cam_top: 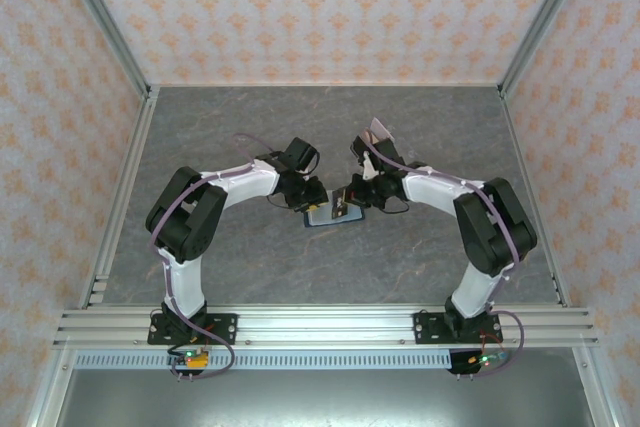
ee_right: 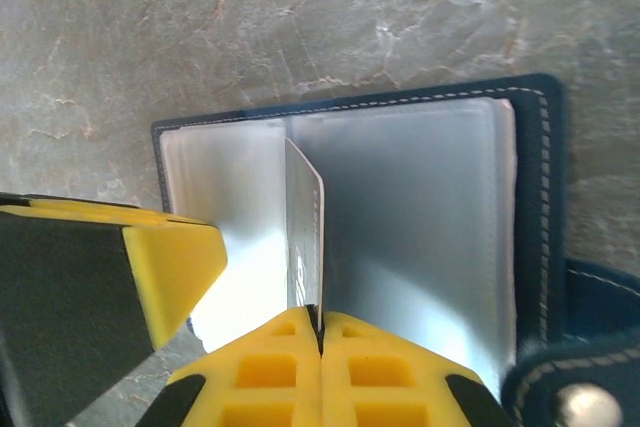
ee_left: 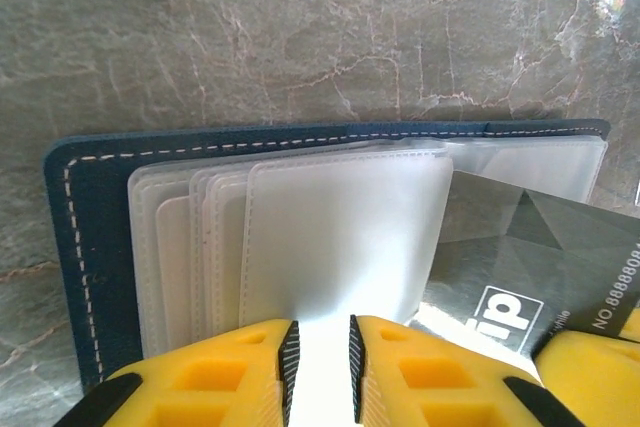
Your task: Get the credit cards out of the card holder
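Pulling credit card from card holder, right fingers clamped on it, left fingers slightly parted over holder; next, lift clear.

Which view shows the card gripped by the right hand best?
Left wrist: the grey card faces the camera, print legible. Right wrist shows it edge-on, pinched in the shut right hand. Top external shows a small patch over the card holder.
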Controlling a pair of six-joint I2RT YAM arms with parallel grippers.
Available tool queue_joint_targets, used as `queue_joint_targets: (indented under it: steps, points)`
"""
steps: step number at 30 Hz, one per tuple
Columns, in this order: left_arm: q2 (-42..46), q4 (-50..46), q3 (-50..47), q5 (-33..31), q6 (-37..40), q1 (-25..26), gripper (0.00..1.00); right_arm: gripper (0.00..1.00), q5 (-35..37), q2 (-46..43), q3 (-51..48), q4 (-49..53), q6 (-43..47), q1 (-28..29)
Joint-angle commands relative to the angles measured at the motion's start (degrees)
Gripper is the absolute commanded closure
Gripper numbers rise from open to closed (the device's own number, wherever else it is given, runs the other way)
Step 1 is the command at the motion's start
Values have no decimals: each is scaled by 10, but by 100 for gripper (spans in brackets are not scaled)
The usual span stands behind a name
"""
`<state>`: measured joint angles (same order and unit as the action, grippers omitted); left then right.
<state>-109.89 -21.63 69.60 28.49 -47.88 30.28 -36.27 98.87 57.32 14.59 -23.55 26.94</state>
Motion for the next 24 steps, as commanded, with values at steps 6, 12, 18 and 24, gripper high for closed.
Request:
queue_joint_targets:
  steps: [6, 12, 18, 24]
  points:
    - [65, -47, 8, -25, 26, -31, 57, 100, 101, -82, 56, 97, 71, -2]
    - [130, -78, -16, -42, 55, -90, 36, 100, 197, -103, 133, 128, 131, -2]
    - [180, -126, -38, -70, 115, -140, 20, 100, 280, -77, 234, 180, 222, -3]
    - [227, -152, -51, -110, 192, -144, 2, 100, 260, -2, 341, 257, 329, -3]
